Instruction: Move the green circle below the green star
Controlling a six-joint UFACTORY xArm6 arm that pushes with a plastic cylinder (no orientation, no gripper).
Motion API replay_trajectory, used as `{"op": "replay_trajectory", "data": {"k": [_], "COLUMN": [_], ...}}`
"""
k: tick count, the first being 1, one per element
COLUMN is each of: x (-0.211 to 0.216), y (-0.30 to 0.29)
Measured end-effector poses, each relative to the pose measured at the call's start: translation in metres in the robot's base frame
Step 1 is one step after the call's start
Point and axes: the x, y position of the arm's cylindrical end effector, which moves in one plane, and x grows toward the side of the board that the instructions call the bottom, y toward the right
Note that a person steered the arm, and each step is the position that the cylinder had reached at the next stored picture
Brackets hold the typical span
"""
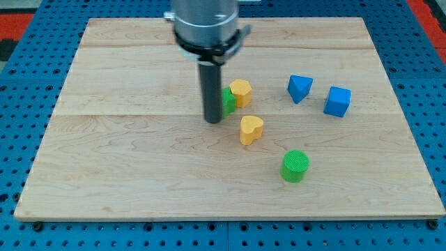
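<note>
My tip (213, 121) touches the tabletop (104, 160) just at nine o'clock of the green star (228, 102), the green circle (295, 166) lying well apart at four o'clock; there is no pincer.

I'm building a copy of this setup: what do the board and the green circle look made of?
The board looks like pale, smooth wood: grain lines and plank seams run across it. The green circle looks like matte plastic, uniformly coloured; its top seems finely ridged, perhaps 3D-printed, though that's uncertain. My tip stands well up-left of it, beside the green star.
</note>
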Motion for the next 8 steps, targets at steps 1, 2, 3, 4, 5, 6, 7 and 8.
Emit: {"op": "replay_trajectory", "data": {"k": [1, 2, 3, 4, 5, 6, 7, 8], "x": [-0.023, -0.077, -0.060, -0.095, -0.147, -0.199, -0.205, -0.201], "y": [0.016, -0.036, -0.077, -0.068, 0.008, 0.050, 0.107, 0.140]}}
